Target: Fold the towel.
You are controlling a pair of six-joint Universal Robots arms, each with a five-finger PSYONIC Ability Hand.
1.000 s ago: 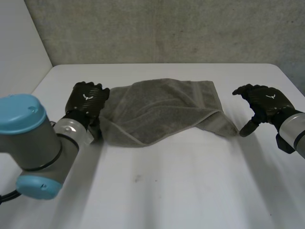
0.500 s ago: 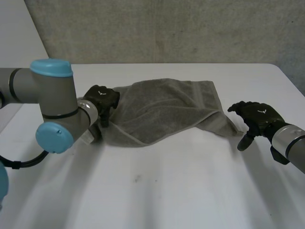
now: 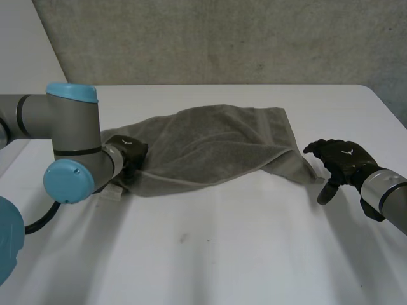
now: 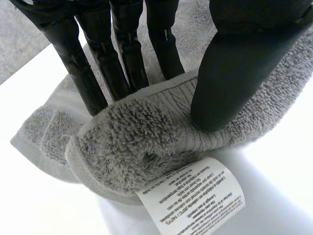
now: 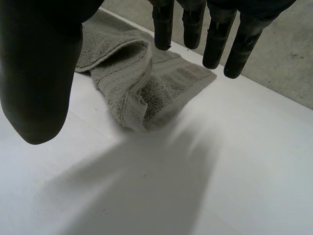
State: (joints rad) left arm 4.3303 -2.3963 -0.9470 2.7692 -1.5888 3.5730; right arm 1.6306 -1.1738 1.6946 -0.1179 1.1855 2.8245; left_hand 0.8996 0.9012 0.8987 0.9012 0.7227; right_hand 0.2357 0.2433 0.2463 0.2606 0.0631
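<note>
As far as we can judge, the fold is barely begun: grey terry-cloth towel (image 3: pixel 216 149) lies rumpled across the middle of the white tabletop (image 3: pixel 222 254), partly doubled over itself, no clean crease, corners not matched. Left hand (image 3: pixel 127 152) is clamped on the towel's left-end corner. Left wrist view has the thumb pressing the bunched pile against the fingers (image 4: pixel 164 44), w/ a white care label (image 4: pixel 193 198) hanging just below the pinch. Right hand (image 3: pixel 340 162) is released, fingers relaxed & apart, holding nothing. It hangs just beside the towel's right-end corner, not touching it. In right wrist view that corner sits under the fingertips, curled back on itself. Left to do, imo: right hand needs a grip on its corner, then the ends get carried over for the actual fold + flatten. We'd call it grasp stage, 1 of 2 grips in.
</note>
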